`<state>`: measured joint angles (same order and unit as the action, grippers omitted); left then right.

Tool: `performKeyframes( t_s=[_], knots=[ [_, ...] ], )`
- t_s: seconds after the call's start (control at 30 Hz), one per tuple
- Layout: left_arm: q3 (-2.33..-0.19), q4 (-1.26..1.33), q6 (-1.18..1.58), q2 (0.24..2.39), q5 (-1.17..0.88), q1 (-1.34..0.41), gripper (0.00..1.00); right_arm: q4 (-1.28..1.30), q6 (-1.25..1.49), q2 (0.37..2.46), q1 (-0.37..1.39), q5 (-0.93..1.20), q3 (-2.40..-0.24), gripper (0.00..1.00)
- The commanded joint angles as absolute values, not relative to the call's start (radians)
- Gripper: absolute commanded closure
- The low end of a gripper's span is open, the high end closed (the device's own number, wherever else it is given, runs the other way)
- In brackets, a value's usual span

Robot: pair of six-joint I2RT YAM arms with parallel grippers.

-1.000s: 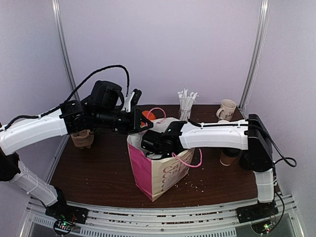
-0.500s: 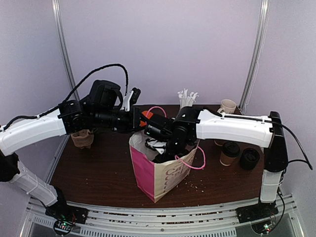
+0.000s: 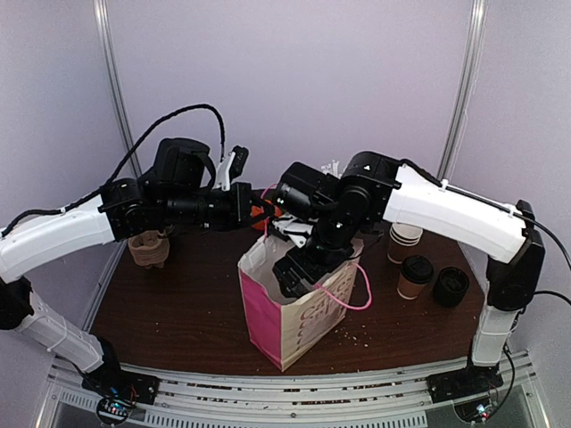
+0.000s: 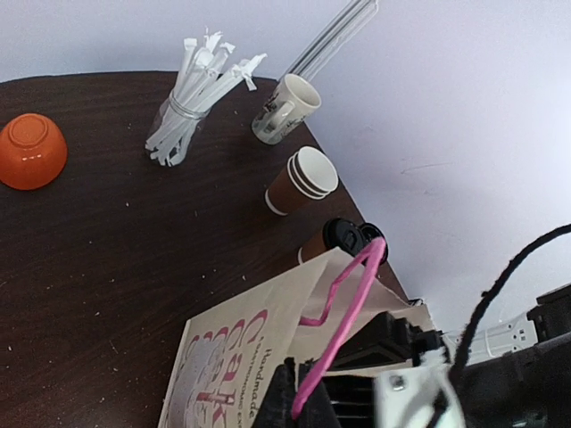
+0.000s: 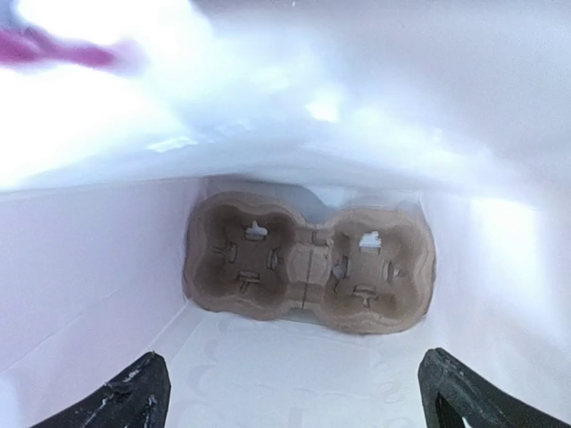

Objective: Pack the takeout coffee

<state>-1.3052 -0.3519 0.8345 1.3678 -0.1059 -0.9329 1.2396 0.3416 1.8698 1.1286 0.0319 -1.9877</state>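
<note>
Our left gripper (image 3: 256,217) pinches the bag's (image 3: 294,316) pink handle (image 4: 350,299). Our right gripper (image 5: 294,392) gapes empty at its mouth. The coffee (image 3: 415,275) stands on the table (image 3: 178,294) nearby. It looks light and crushable, so we'd grip mid-wall, below the lid (image 4: 346,234).

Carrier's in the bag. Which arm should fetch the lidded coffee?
Right. The right hand is open and empty at the mouth of the bag, and the takeout coffee stands on that side of the table. The left hand is shut on the pink handle, probably holding the bag open.
</note>
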Motion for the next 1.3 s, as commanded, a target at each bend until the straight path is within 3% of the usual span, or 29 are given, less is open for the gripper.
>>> performKeyframes(
  t_s=[0.0,0.37,0.7,0.93,1.13,1.27],
  knots=[
    [-1.299,-0.437,0.812,1.380,-0.086,-0.936,1.00,1.242,0.359,1.769,1.132,-0.061,-2.107,0.00],
    [-1.304,-0.439,0.798,1.373,-0.071,-0.936,1.00,1.204,0.399,1.617,1.118,-0.241,-2.063,0.00],
    [-1.312,-0.354,0.679,1.311,-0.102,-0.936,1.00,0.821,0.403,1.335,1.112,-0.351,-1.549,0.08],
    [-1.348,-0.348,0.595,1.316,-0.140,-0.937,1.00,0.699,0.362,1.309,1.103,-0.361,-1.422,0.15],
    [-1.358,-0.338,0.560,1.323,-0.180,-0.936,1.00,0.689,0.358,1.348,1.048,-0.331,-1.416,0.26],
    [-1.377,-0.341,0.536,1.338,-0.198,-0.936,1.00,0.683,0.341,1.369,1.028,-0.297,-1.409,0.43]
  ],
)
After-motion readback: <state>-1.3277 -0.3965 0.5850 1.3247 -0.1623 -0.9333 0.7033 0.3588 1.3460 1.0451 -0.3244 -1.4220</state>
